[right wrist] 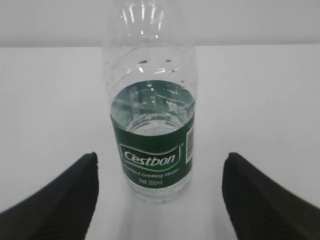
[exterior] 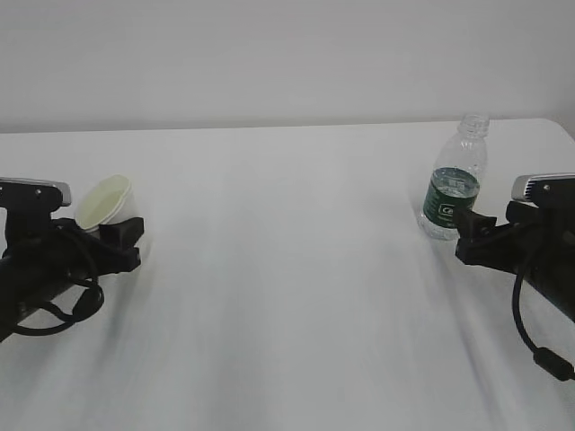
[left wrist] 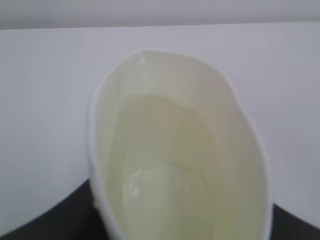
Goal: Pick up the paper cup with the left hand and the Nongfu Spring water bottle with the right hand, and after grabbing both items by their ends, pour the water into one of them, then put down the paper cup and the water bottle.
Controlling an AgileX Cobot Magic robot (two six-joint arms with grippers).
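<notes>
White desk (exterior: 296,269) and pale wall are filling the exterior view; the left tool (exterior: 121,241) is gripping the tilted paper cup (exterior: 105,203) near the left edge, while the bottle (exterior: 454,184) is standing near the right edge. From the left wrist, the cup's rim (left wrist: 177,150) is looking squeezed oval. From the right wrist, the right tool (right wrist: 160,192) is standing open, its fingers (right wrist: 65,200) flanking the bottle without touching; water (right wrist: 152,107) is sitting at label height.
</notes>
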